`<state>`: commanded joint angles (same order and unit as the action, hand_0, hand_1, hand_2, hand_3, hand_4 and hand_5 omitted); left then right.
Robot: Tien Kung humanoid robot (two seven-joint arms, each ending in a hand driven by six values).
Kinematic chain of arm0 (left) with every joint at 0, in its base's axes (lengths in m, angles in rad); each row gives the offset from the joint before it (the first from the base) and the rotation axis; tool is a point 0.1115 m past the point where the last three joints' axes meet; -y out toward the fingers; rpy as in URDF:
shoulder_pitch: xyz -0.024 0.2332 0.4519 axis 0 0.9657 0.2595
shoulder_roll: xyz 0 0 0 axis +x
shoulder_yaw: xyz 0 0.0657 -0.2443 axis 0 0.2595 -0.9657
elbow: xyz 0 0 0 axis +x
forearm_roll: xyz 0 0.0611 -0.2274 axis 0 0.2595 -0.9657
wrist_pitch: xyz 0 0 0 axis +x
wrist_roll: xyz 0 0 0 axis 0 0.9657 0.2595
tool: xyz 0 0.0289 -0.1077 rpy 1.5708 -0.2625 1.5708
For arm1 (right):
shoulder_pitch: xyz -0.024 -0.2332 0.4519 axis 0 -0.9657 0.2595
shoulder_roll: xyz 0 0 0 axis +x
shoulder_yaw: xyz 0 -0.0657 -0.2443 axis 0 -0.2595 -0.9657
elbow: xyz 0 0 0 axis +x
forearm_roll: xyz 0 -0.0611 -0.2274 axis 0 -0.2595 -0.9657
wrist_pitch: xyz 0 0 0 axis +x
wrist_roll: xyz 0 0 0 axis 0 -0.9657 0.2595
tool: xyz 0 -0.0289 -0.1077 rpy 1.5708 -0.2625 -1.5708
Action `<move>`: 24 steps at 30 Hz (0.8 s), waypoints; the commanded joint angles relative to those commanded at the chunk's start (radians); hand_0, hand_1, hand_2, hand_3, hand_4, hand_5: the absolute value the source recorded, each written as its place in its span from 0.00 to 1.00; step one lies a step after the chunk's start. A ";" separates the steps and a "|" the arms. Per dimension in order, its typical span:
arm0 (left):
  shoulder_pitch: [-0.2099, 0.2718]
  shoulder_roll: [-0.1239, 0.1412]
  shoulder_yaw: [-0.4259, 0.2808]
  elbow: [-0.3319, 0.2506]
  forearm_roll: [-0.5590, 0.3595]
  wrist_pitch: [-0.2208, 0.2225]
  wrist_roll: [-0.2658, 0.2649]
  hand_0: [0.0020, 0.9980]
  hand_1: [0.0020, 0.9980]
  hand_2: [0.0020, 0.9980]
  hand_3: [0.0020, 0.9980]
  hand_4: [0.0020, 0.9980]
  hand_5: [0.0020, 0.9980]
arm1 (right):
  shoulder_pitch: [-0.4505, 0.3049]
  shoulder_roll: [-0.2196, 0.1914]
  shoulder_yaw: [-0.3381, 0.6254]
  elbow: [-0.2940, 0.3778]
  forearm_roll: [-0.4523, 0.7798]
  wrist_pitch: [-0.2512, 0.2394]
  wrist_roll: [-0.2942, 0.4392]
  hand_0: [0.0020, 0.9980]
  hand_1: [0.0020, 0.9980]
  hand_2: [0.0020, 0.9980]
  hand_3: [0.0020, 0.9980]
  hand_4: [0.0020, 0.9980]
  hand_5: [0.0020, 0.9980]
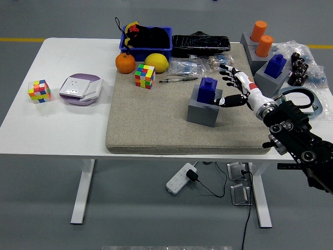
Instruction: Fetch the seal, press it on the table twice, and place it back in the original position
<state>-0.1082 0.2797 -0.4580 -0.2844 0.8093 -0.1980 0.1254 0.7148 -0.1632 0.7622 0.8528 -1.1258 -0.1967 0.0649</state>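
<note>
A blue seal (207, 90) stands upright in a grey block holder (204, 111) on the beige mat (156, 125). My right hand (231, 87) reaches in from the right, fingers spread open. Its thumb tip lies close to the seal's right side and its other fingers (227, 73) extend just behind and to the right of it. Nothing is held. My left arm is out of view.
Another blue seal (276, 65) on a grey block sits at the right, with two orange seals (262, 38) behind it. A Rubik's cube (145, 76), orange (125, 63), lemon (156, 62), pen (178, 79) and blue basket (145, 42) lie to the back left.
</note>
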 joint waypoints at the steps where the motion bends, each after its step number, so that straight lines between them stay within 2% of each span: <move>1: 0.000 0.000 0.001 0.000 0.000 0.000 0.000 0.83 0.80 0.76 0.81 0.74 0.33 | 0.001 0.003 -0.005 -0.004 0.005 -0.004 0.005 0.88 0.89 0.92 0.95 1.00 0.00; 9: -0.002 0.001 0.004 -0.001 0.001 0.000 -0.001 0.83 0.80 0.76 0.82 0.74 0.33 | 0.009 0.032 -0.024 -0.028 0.021 -0.027 0.028 0.87 0.87 0.90 0.93 1.00 0.00; 10: -0.002 0.000 0.004 -0.001 0.001 0.000 -0.001 0.83 0.80 0.76 0.82 0.74 0.33 | 0.010 0.035 -0.026 -0.030 0.023 -0.030 0.031 0.85 0.84 0.86 0.89 1.00 0.00; 15: -0.004 0.000 0.007 -0.002 0.000 -0.001 0.000 0.83 0.80 0.76 0.82 0.74 0.33 | 0.014 0.046 -0.039 -0.035 0.027 -0.041 0.039 0.85 0.84 0.86 0.89 1.00 0.00; 16: -0.004 0.000 0.009 -0.001 0.000 -0.001 0.000 0.83 0.80 0.76 0.81 0.74 0.33 | 0.014 0.047 -0.042 -0.037 0.027 -0.046 0.041 0.84 0.82 0.82 0.85 0.99 0.00; 21: -0.003 0.001 0.012 0.000 0.000 0.000 0.000 0.83 0.80 0.76 0.81 0.74 0.33 | 0.015 0.051 -0.051 -0.044 0.032 -0.063 0.051 0.84 0.82 0.82 0.85 0.99 0.00; 22: -0.003 0.001 0.013 0.000 0.000 0.000 0.000 0.83 0.80 0.76 0.82 0.74 0.33 | 0.015 0.052 -0.052 -0.046 0.033 -0.066 0.054 0.82 0.77 0.75 0.81 0.95 0.00; 24: -0.003 0.001 0.014 -0.001 0.000 0.000 0.000 0.83 0.80 0.76 0.82 0.74 0.33 | 0.016 0.054 -0.055 -0.049 0.037 -0.073 0.060 0.82 0.77 0.75 0.81 0.95 0.00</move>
<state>-0.1117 0.2811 -0.4444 -0.2852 0.8089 -0.1980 0.1254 0.7304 -0.1089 0.7068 0.8036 -1.0891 -0.2692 0.1244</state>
